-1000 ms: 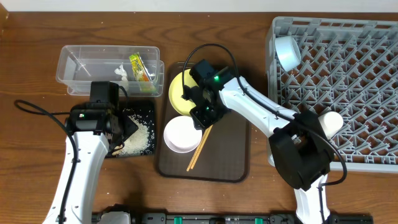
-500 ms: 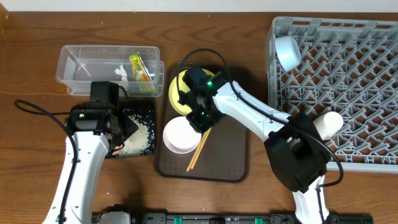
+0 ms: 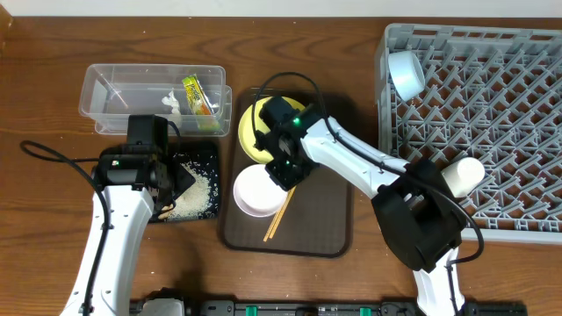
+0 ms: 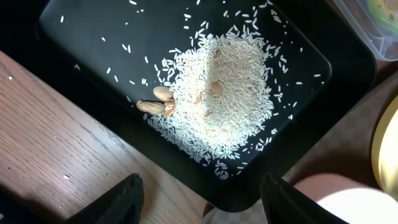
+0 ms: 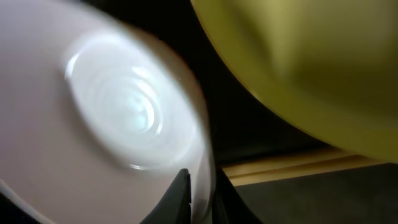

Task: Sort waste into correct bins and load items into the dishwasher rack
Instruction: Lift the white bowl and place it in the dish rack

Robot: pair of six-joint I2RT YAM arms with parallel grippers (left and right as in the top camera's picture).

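Observation:
My right gripper [image 3: 283, 172] [image 5: 200, 194] is shut on the right rim of the white bowl [image 3: 254, 194] [image 5: 112, 112], which sits on the brown serving tray. The yellow plate [image 3: 249, 132] [image 5: 311, 62] lies just behind it and the chopsticks [image 3: 281, 216] [image 5: 292, 168] beside it. My left gripper [image 3: 172, 188] [image 4: 202, 199] is open and empty over the near edge of the black tray [image 3: 207, 156] [image 4: 93, 37], which holds the rice scraps [image 3: 198, 195] [image 4: 224, 93]. The clear tub [image 3: 114, 88] holds the wrapper [image 3: 198, 95] and tissue [image 3: 173, 103].
The grey rack [image 3: 492, 114] fills the right side, with the light blue bowl [image 3: 406, 75] at its far left corner and the pale green cup [image 3: 465, 173] at its near left. The brown serving tray [image 3: 325, 219] lies at the centre. Peanuts [image 4: 155, 102] lie in the rice.
My right gripper has moved a little left and towards the front, onto the white bowl's rim. The bowl has shifted slightly. The left arm has not moved.

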